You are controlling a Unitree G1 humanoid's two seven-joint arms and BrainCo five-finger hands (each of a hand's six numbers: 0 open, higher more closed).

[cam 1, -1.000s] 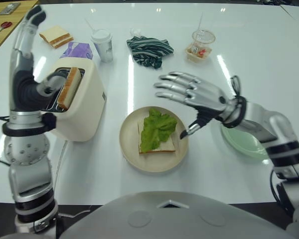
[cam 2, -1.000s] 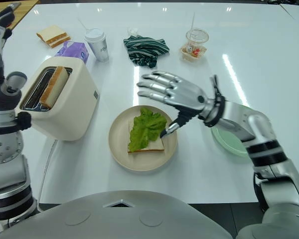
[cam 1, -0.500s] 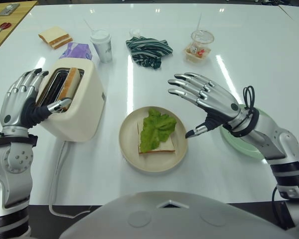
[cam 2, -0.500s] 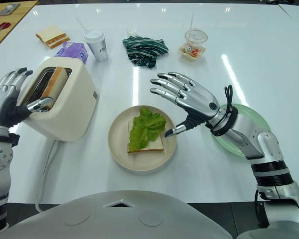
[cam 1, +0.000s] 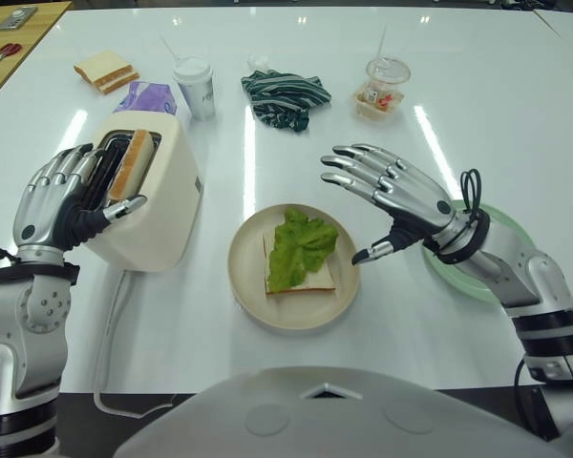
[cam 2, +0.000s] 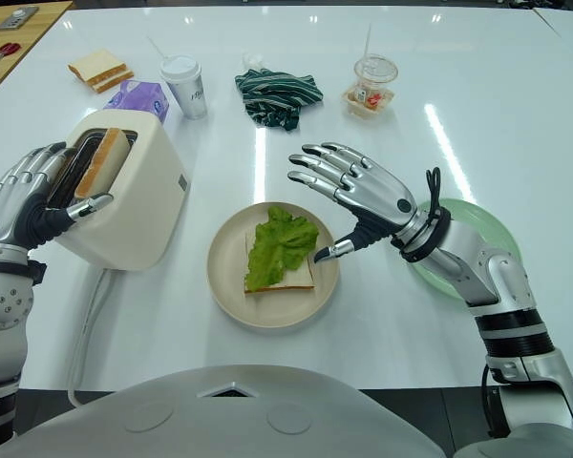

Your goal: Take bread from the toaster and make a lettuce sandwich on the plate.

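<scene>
A cream toaster (cam 1: pixel 158 205) stands at the left with one slice of bread (cam 1: pixel 132 164) upright in its slot. My left hand (cam 1: pixel 59 196) is open at the toaster's left side, fingers beside the slot, holding nothing. On the beige plate (cam 1: pixel 294 307) in the middle lies a slice of bread (cam 1: pixel 317 279) with a lettuce leaf (cam 1: pixel 300 246) on top. My right hand (cam 1: pixel 392 194) hovers open just right of the plate, palm down, fingers spread toward the lettuce.
A pale green plate (cam 1: pixel 504 250) lies under my right forearm. At the back stand a lidded paper cup (cam 1: pixel 196 86), a purple packet (cam 1: pixel 147 96), a striped cloth (cam 1: pixel 286 95), a clear cup (cam 1: pixel 386 88) and stacked bread slices (cam 1: pixel 107 71). The toaster's cord (cam 1: pixel 110 329) trails toward the front edge.
My left arm has come down from a raised pose to the toaster's left side, its hand now close to the slot. My right hand drew back slightly to the right of the plate.
</scene>
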